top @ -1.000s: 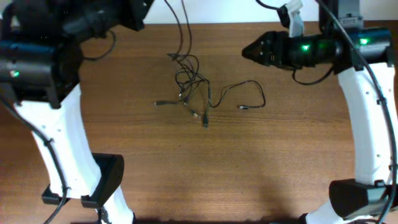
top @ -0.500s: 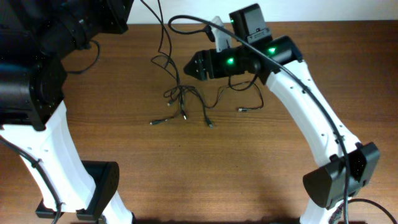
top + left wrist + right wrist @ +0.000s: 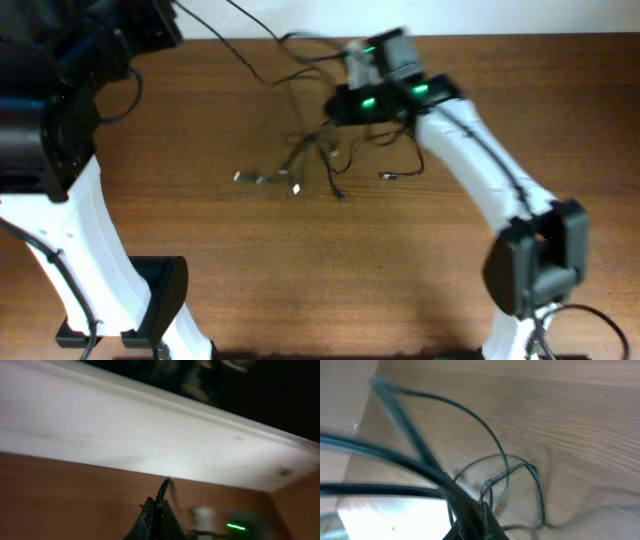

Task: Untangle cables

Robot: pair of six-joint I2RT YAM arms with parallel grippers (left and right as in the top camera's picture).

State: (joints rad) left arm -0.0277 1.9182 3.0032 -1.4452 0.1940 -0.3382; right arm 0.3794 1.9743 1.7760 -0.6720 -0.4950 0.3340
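The cables (image 3: pixel 312 152) lie as a loose tangle of thin black cords on the wooden table, with plug ends spread toward the front (image 3: pixel 245 178) and the right (image 3: pixel 388 176). Two strands rise from the tangle to the far left, where my left arm sits at the frame's top corner. In the left wrist view my left gripper (image 3: pixel 157 506) is shut on the thin cable (image 3: pixel 164 487). My right gripper (image 3: pixel 336 106) is at the tangle's far right side. In the right wrist view the right gripper (image 3: pixel 472 510) is shut, with blurred cable loops (image 3: pixel 512 467) running into its tips.
The table's far edge and a white wall (image 3: pixel 150 435) lie just behind the tangle. My right arm's white link (image 3: pixel 470 150) stretches across the right half of the table. The arm bases (image 3: pixel 150 300) stand at the near edge.
My right arm swung left to the tangle and its jaws closed from wide open. The tangle shifted and stretched. My left arm drew back toward the far left with its strands.
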